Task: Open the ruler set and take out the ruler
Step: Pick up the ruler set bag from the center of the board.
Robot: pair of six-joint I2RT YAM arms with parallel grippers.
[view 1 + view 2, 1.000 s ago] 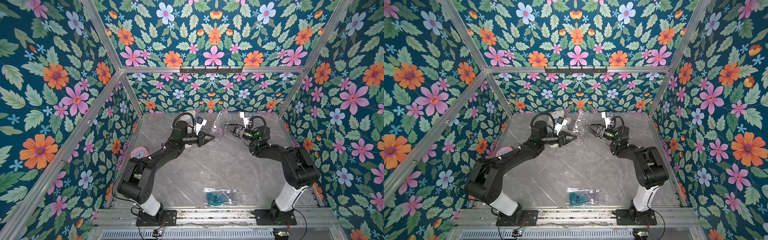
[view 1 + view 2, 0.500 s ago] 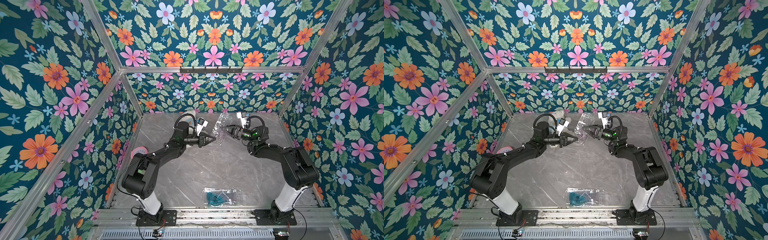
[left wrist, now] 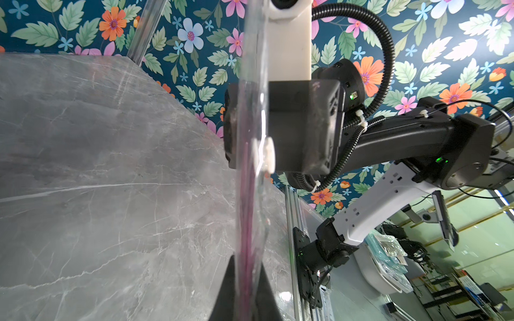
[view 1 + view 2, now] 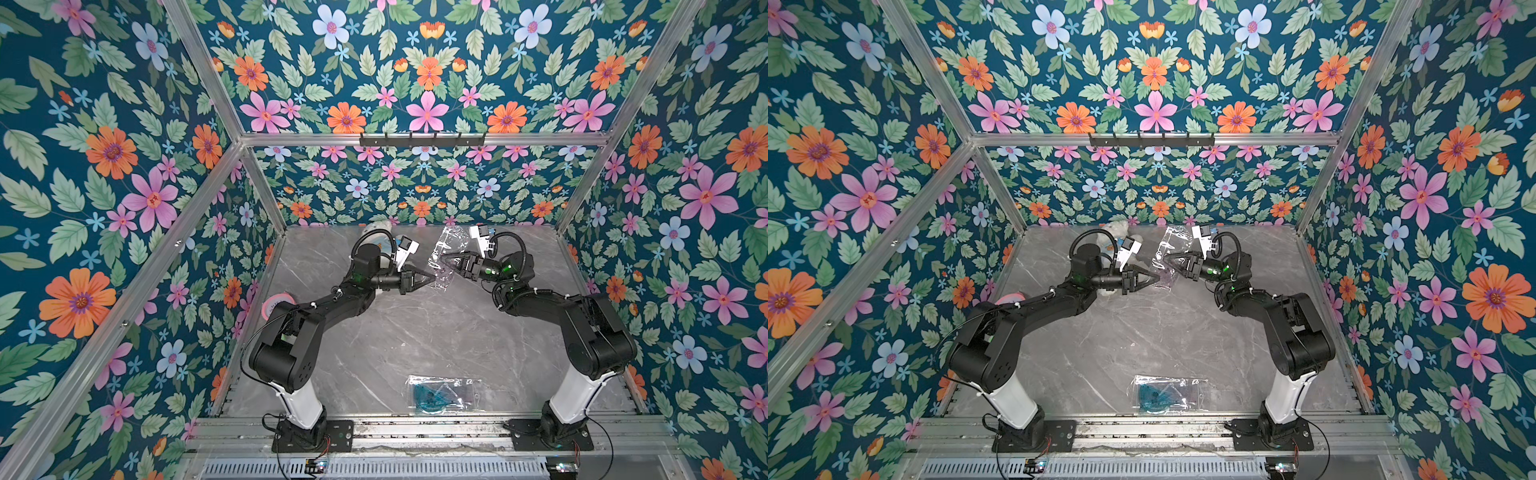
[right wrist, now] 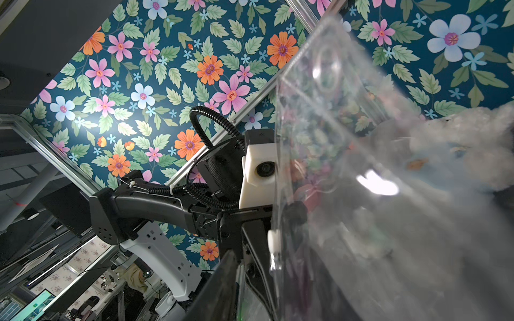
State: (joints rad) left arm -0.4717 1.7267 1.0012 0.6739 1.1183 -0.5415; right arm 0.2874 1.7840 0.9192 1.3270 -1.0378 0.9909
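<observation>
The ruler set [image 4: 449, 243] [image 4: 1169, 241], a clear plastic pouch, hung in the air above the far part of the desk [image 4: 395, 332], toward 12 o'clock from the desk's middle and touching nothing below it. Both arms met at it.

The left pincer [image 4: 430, 279] [image 4: 1156, 281] came in from 9 o'clock and was pressed together on the pouch's lower corner. In the left wrist view the pouch [image 3: 251, 194] ran edge-on straight out from between the two dark fingers of that pincer [image 3: 247, 266], with a pink-purple streak inside it and a white snap [image 3: 268, 152] on its side.

The right pincer [image 4: 436, 261] [image 4: 1165, 258] reached in from 3 o'clock, its tips at the pouch's edge a little farther toward 12 o'clock than the left one's grip. In the right wrist view the pouch [image 5: 361, 194] filled the frame just beside one dark finger, its snap [image 5: 274, 241] close by; I could not tell whether that pincer was clamped on the plastic or only around it.

A second pouch [image 4: 440, 392] with blue contents lay flat near the desk's front edge at 6 o'clock, well apart from both pincers. A pink clock sat at 9 o'clock, and a white plush toy [image 4: 376, 232] at 11 o'clock by the back wall.
</observation>
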